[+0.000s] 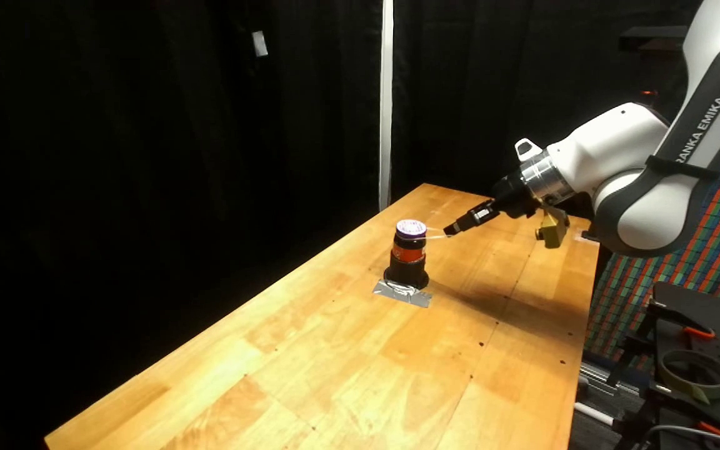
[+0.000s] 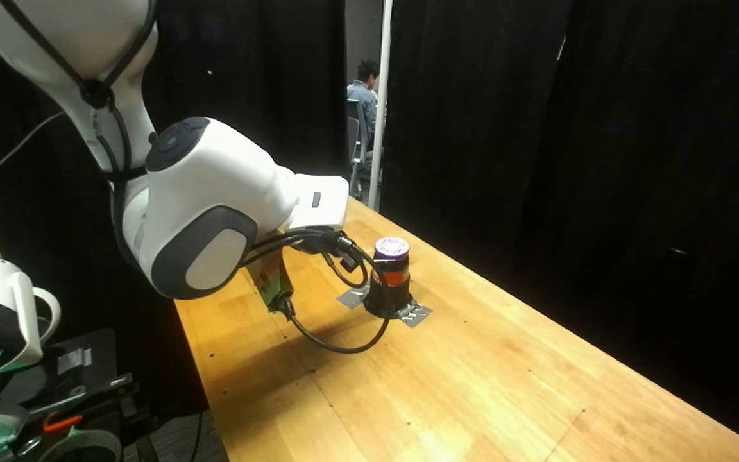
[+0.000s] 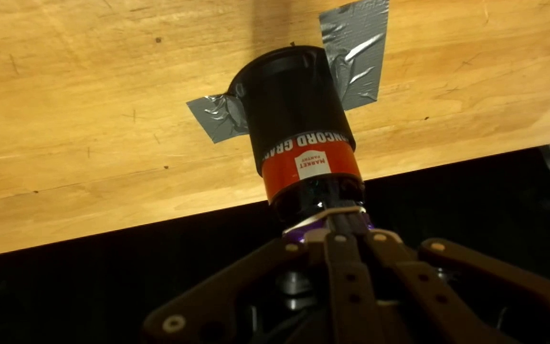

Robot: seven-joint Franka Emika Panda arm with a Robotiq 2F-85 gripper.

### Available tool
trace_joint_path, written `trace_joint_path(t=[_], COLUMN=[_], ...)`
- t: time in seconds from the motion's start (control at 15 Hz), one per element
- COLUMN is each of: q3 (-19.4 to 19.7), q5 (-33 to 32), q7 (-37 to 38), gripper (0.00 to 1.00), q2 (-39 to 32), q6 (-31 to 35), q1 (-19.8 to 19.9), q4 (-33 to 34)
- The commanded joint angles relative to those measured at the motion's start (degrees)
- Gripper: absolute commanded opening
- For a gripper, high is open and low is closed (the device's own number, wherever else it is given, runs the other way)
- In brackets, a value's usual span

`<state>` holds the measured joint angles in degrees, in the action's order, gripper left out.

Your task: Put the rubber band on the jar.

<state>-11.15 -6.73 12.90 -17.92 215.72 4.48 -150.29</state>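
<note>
exterior views: opposing, downward, sharing table (image 1: 335, 375) | wrist view: near jar (image 3: 312, 167)

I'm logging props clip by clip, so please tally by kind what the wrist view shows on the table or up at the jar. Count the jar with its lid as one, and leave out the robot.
Jar: 1
Black holder: 1
Rubber band: 1
Grey tape strips: 2
Total: 5

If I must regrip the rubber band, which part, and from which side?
Probably the taut span of the rubber band beside the jar, coming from the side of the gripper: there it runs through open air, while the far end appears to lie against the jar near the lid.
</note>
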Motion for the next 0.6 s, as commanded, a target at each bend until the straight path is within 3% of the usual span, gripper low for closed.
trace_joint_path(t=[0.0,0.47,0.53], q3=[0.0,0.55,0.58], q5=[-5.14,-9.43,-9.48], q7=[3.73,6.6,7.04], gripper=[0.0,0.0,0.26], q2=[0.57,0.61,1.18], q6=[4.67,8.05,5.87], q1=[1.86,3.36,3.29], q4=[-2.11,-2.85,-2.78])
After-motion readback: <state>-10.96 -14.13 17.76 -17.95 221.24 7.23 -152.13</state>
